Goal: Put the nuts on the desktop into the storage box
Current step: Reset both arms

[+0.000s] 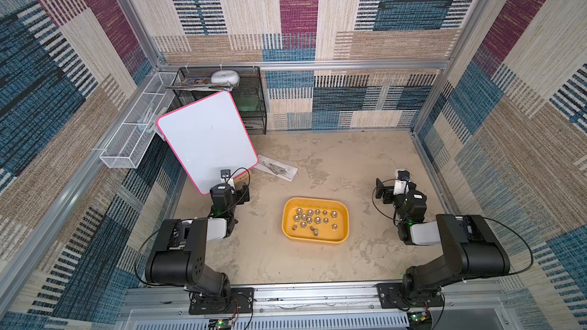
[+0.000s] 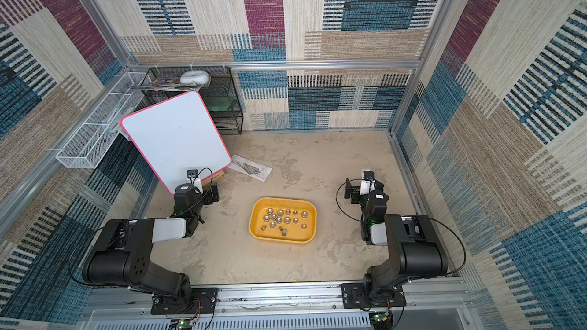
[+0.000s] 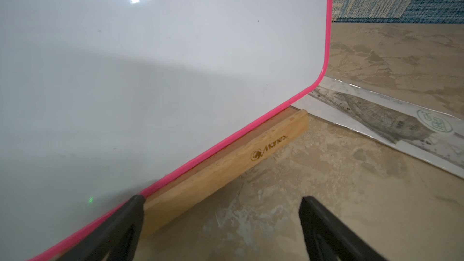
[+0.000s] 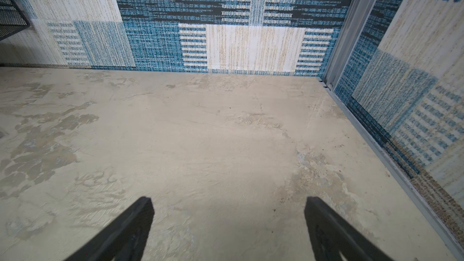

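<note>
The mustard-yellow storage box (image 1: pixel 287 217) (image 2: pixel 254 217) sits mid-desktop between my two arms. Several small silver nuts (image 1: pixel 317 219) (image 2: pixel 287 219) lie scattered on its floor, and every nut I can see is inside it. The beige desktop (image 1: pixel 333 160) around it shows only stains. My left gripper (image 1: pixel 243 190) (image 3: pixel 222 199) hovers open left of the box, by the whiteboard's foot, with nothing between its fingers. My right gripper (image 1: pixel 381 190) (image 4: pixel 229 200) is open and empty over bare desktop, right of the box. Neither wrist view shows the box or the nuts.
A pink-rimmed whiteboard (image 1: pixel 206 134) leans on a wooden block (image 3: pixel 226 164) at the left, close to my left fingers. A printed ruler sheet (image 1: pixel 276 168) lies behind the box. A black mesh shelf (image 1: pixel 241 96) and a white wire basket (image 1: pixel 136 134) occupy the back left corner.
</note>
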Available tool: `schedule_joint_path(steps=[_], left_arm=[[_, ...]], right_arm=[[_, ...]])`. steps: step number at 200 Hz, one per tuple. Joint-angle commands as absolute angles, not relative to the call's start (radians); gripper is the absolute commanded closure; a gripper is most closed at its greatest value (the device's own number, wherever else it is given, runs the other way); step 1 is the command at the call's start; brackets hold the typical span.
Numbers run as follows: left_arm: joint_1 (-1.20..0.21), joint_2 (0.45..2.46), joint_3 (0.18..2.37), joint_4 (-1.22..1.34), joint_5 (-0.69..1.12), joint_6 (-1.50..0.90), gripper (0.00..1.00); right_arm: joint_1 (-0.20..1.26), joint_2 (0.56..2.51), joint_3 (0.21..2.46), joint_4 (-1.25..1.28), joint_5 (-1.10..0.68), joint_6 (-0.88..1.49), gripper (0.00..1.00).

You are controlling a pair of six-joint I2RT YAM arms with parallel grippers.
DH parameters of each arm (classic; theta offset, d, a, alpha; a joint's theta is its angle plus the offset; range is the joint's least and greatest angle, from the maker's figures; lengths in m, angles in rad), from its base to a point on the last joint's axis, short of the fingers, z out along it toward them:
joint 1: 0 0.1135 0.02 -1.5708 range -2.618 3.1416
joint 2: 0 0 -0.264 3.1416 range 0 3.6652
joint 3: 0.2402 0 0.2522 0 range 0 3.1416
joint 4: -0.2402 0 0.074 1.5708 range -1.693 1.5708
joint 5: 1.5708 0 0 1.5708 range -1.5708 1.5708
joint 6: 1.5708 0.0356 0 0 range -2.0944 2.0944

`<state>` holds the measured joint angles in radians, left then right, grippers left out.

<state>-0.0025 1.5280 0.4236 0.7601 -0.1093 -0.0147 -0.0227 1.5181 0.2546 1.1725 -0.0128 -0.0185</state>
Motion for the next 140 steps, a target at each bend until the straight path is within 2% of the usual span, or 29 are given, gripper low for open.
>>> schedule_joint_path(steps=[1, 35, 62, 99, 117, 140], left_arm=[[-0.002, 1.527, 0.425, 0.784, -0.106, -0.006, 0.00], [-0.002, 1.527, 0.425, 0.785, -0.106, -0.006, 0.00], [-0.002, 1.527, 0.425, 0.785, -0.107, -0.006, 0.00], [-0.002, 1.528, 0.426, 0.784, -0.107, -0.006, 0.00], [-0.002, 1.527, 0.425, 0.785, -0.106, -0.006, 0.00], [-0.002, 1.528, 0.425, 0.785, -0.106, -0.006, 0.00]], right_arm=[[-0.023, 1.514, 0.261, 1.187, -0.021, -0.022, 0.01], [-0.024, 1.514, 0.261, 1.188, -0.019, -0.020, 0.01], [-0.022, 1.509, 0.250, 1.202, 0.141, 0.041, 0.01], [-0.020, 1.508, 0.252, 1.197, 0.144, 0.038, 0.01], [-0.023, 1.519, 0.269, 1.178, -0.019, -0.023, 0.01], [-0.031, 1.505, 0.245, 1.204, -0.106, -0.050, 0.01]])
